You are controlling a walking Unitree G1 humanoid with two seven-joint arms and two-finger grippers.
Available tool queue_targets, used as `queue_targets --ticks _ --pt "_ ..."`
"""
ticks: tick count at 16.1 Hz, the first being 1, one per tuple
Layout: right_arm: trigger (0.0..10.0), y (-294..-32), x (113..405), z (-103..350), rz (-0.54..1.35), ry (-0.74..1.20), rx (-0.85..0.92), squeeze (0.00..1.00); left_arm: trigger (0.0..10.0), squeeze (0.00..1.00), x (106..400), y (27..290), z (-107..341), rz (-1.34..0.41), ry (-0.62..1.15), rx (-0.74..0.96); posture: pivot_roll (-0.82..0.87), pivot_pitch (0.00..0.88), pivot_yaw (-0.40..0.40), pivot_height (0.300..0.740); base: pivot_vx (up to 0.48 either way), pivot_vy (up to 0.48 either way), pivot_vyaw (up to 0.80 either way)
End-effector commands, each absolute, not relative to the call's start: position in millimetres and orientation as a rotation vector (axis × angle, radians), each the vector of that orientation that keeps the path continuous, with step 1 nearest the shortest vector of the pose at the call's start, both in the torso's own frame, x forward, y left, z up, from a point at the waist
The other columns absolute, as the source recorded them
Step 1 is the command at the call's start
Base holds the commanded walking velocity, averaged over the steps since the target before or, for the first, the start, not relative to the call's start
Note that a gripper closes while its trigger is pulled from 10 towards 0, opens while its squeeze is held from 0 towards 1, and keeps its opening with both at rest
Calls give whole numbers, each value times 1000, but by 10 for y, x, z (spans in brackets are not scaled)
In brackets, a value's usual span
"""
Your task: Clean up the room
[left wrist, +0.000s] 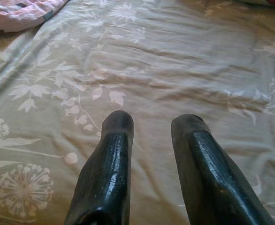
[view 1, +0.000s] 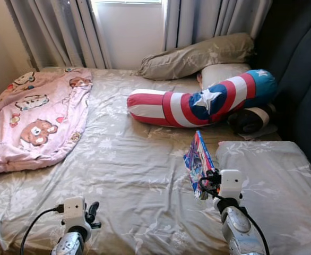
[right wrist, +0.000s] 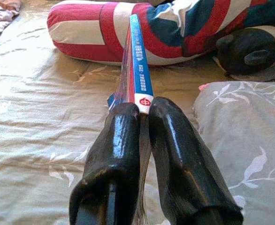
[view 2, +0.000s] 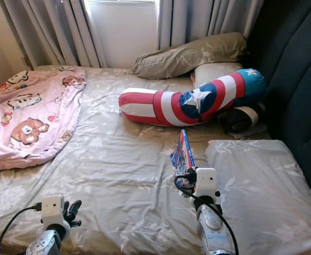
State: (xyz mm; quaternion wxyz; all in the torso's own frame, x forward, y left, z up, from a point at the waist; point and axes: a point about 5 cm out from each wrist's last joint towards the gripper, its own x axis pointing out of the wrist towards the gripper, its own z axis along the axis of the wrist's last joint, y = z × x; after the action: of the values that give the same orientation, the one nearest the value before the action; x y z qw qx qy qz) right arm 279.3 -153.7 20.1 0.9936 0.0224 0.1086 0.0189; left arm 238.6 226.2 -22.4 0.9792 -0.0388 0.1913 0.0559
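Right gripper (right wrist: 143,110) pinched tight on a thin book (view 1: 198,158), fingers nearly closed with only the spine between them. Book held upright, edge-on, above the bed (view 1: 129,175), just left of the near pillow (view 1: 272,186) and nearer than the striped bolster (view 1: 198,103). Left gripper (left wrist: 151,124) low over the near-left sheet, fingers partly apart, holding nothing.

Elsewhere: pink blanket (view 1: 33,117) bunched at far left, another pillow (view 1: 198,56) at the far side under the curtains (view 1: 65,32), a dark rolled thing (view 1: 248,119) at right in front of the bolster, too unclear to name.

Judged step: book picked off the bed, carrying now in hand. Next move likely calls for turning away toward a shelf or table, none in view, while keeping the pinch firm, since a thin book gripped by one edge could swing or slip. Blanket and bolster apparently not yet tidied.
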Motion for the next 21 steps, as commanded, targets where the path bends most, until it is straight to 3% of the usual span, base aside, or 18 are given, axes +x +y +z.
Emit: queue_targets --ticks 1,21 --pt "10000 -1534 2831 290 38 163 39 0 10000 0 2409 2247 -207 105 377 -75 4 0 -14 669 0 0 0" --pt "10000 -1516 2822 272 44 174 28 0 10000 0 2598 2224 -67 80 317 -116 10 0 -15 650 0 0 0"
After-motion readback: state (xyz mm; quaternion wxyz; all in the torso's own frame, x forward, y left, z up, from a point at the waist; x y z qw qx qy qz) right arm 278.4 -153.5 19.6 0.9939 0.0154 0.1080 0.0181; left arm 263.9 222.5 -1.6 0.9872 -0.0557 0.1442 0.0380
